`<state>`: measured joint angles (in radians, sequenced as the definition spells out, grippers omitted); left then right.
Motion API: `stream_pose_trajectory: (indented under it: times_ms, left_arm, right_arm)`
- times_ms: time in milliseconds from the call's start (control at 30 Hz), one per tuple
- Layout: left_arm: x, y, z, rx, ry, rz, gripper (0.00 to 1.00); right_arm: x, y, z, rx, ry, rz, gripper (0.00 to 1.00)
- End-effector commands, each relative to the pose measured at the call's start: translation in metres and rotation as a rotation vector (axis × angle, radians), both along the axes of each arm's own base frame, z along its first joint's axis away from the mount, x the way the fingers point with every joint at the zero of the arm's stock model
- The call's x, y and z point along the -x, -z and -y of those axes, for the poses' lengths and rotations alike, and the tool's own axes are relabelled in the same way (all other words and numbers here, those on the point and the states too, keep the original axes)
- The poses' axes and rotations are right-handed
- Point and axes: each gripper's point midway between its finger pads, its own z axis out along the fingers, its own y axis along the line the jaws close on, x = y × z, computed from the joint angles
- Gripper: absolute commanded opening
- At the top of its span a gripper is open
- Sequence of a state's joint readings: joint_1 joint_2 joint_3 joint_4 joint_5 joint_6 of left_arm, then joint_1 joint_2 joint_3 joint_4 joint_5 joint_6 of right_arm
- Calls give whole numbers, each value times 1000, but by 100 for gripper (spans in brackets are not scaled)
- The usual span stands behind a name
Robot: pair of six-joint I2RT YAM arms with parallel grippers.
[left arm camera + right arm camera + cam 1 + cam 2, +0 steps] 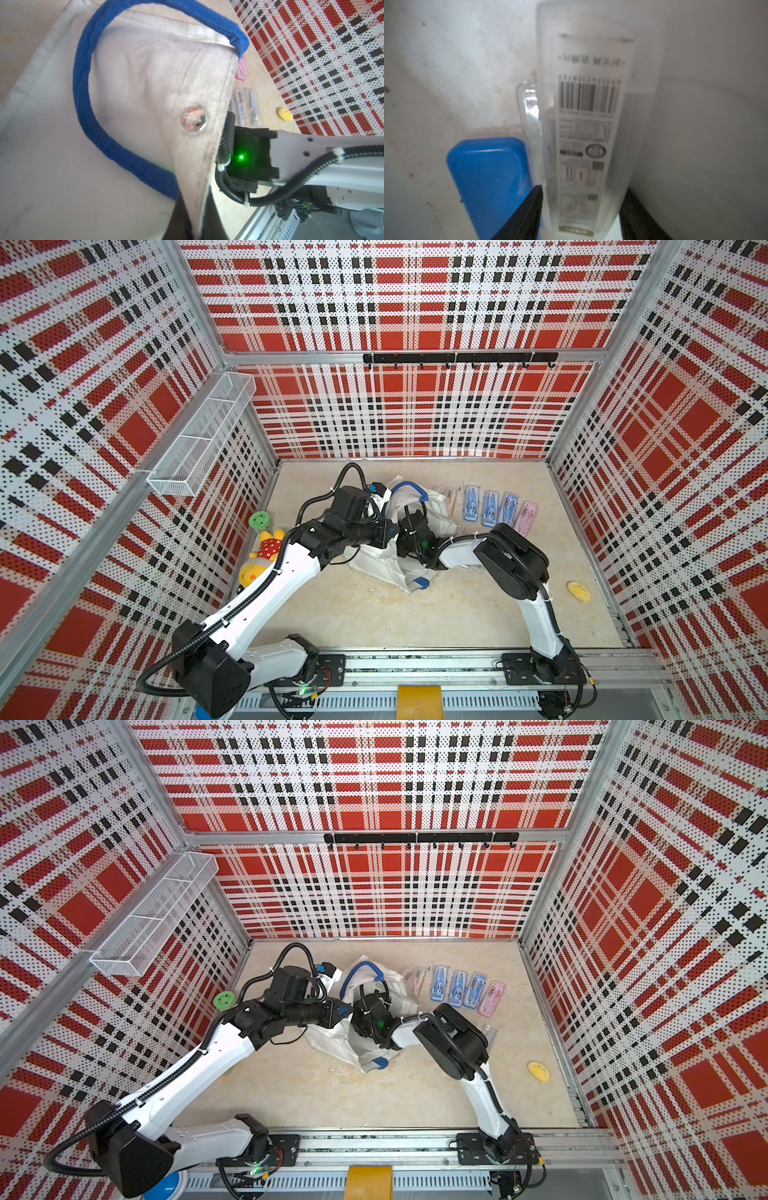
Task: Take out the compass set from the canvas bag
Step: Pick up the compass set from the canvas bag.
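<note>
On desk (374, 614), at bag (386, 572) mouth: one tool anchors, one reaches in.
Left tool (197, 226) pinches bag rim. Compass set (589, 124) lies inside bag, long axis running straight ahead of right tool (581, 212), which flanks it; pinched or merely straddled, cannot tell. Right arm nearer.

The white, blue-handled canvas bag (382, 568) lies crumpled, with a frosted, barcode-labelled compass set (589, 124) inside it.

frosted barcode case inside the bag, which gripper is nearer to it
Right. The right gripper has its jaws on either side of the frosted case inside the canvas bag. The left gripper is shut on the bag's rim, away from the case.
</note>
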<state>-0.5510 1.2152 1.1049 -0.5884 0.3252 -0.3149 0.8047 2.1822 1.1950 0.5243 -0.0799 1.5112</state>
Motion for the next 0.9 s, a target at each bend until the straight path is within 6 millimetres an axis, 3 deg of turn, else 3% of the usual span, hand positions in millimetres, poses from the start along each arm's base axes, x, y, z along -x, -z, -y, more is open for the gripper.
stream_pose_trajectory:
  times_ms: [0,100,267,433,633,867]
  left_arm:
    - [8,-15,6,61,28,20,0]
    - [6,-15,4,64,16,18,0]
    - [-2,-15,-3,72,-23,18,0]
    - [-13,-19,-12,86,-69,29,0]
    - [-29,-23,-31,86,-144,40,0]
    - [-48,-25,-51,74,-200,48,0]
  right_arm:
    - [-10,-20,-13,-95,-26,79,52]
    - [-12,-36,-15,-82,-53,125,40]
    - [-11,-62,-14,-67,-75,171,29]
    - [-6,-72,-8,-77,-67,165,21]
    - [5,-90,-1,-75,-88,168,18]
    - [36,-103,20,-34,-128,155,17]
